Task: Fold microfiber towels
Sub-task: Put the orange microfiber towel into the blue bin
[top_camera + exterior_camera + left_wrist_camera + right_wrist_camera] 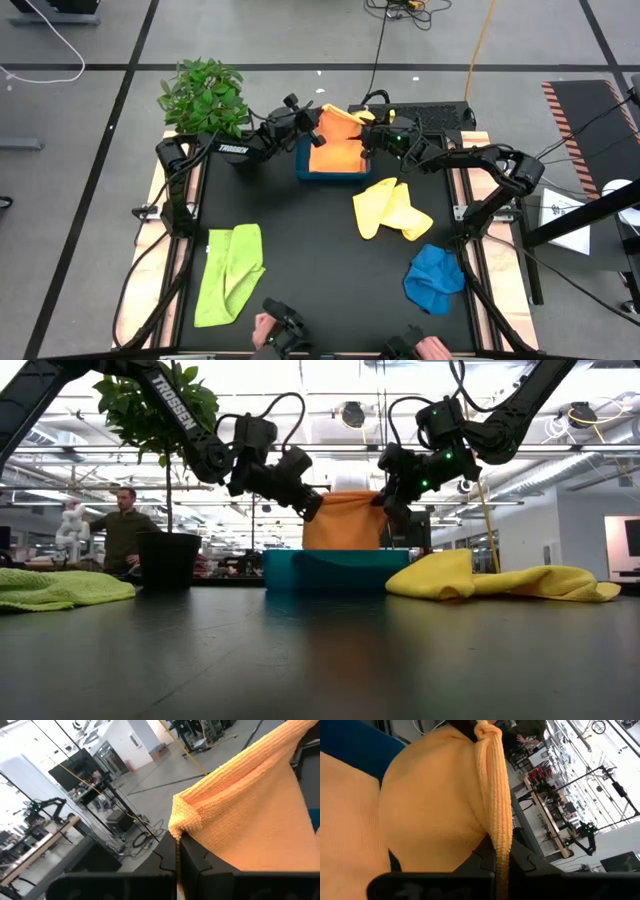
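The soft orange microfiber towel (335, 140) is hanging over the rigid teal-blue rectangular tray (305, 165) at the high view's upper centre. The left gripper (312, 124) is pinching its left corner, while the right gripper (372, 143) is pinching its right corner.

Black worktop (320, 270) has a teal tray (312, 176) at the top centre, lime green towel (230, 270) lower left, pale yellow towel (388, 208) right of centre, blue towel (433, 279) lower right, potted plant (204, 98) upper left.
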